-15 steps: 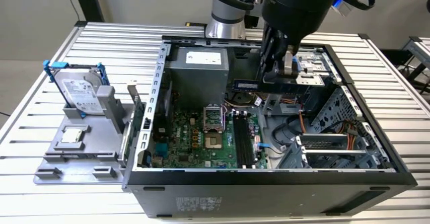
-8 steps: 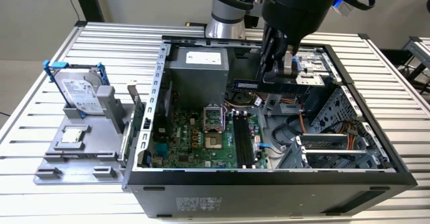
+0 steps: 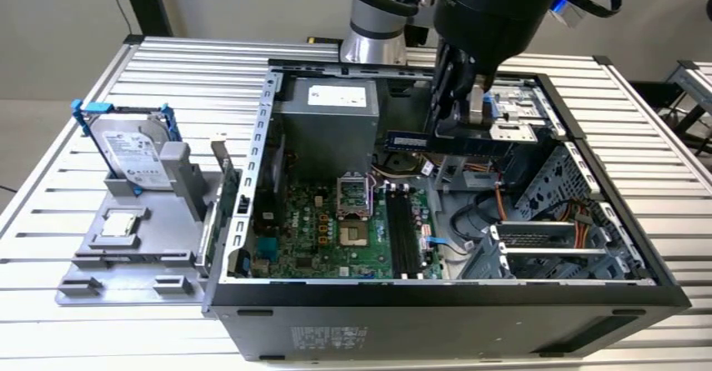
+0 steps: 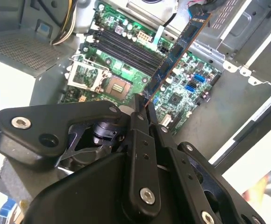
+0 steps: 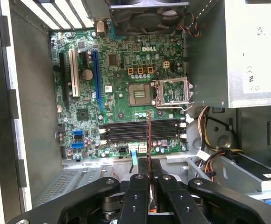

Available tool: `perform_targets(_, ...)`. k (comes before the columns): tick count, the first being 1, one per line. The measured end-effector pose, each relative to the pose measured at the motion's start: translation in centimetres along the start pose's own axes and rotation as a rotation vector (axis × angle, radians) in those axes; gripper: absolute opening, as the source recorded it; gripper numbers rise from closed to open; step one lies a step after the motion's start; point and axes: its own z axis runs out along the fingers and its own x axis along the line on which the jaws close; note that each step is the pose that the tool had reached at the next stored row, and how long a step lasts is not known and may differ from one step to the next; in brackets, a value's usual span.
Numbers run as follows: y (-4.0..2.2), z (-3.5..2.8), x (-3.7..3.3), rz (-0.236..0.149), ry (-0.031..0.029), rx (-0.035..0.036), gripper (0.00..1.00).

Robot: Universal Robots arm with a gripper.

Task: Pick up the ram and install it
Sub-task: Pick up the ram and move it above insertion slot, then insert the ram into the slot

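The ram (image 3: 445, 142) is a long dark blue-green stick, and my gripper (image 3: 463, 127) is shut on it above the open computer case (image 3: 445, 292). It hangs level over the far part of the case, above the motherboard (image 3: 323, 229). In the second wrist view the ram (image 4: 178, 50) juts out from the gripper (image 4: 138, 106) over the board. In the first wrist view the ram (image 5: 148, 140) shows edge-on, running out from the gripper (image 5: 149, 169) across the black memory slots (image 5: 140, 130). These slots (image 3: 403, 233) lie well below the stick, apart from it.
At the exterior view's left, a grey fixture (image 3: 167, 258) carries a silver hard drive in a blue frame (image 3: 139, 150) and a small square processor chip (image 3: 120, 223). Inside the case are the power supply (image 3: 328, 121), the open processor socket (image 3: 353, 194), cables (image 3: 501, 208) and a drive cage (image 3: 556, 246).
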Motion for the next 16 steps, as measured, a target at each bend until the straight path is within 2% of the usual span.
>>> perform_targets(3, 0.0, 0.0, 0.0, 0.003, -0.0001, 0.0001, 0.0)
perform_targets(6, 0.0, 0.0, 0.0, 0.022, -0.0006, 0.0008, 0.0)
perform_targets(16, 0.0, 0.0, 0.0, 0.138, -0.0033, 0.0048, 0.0)
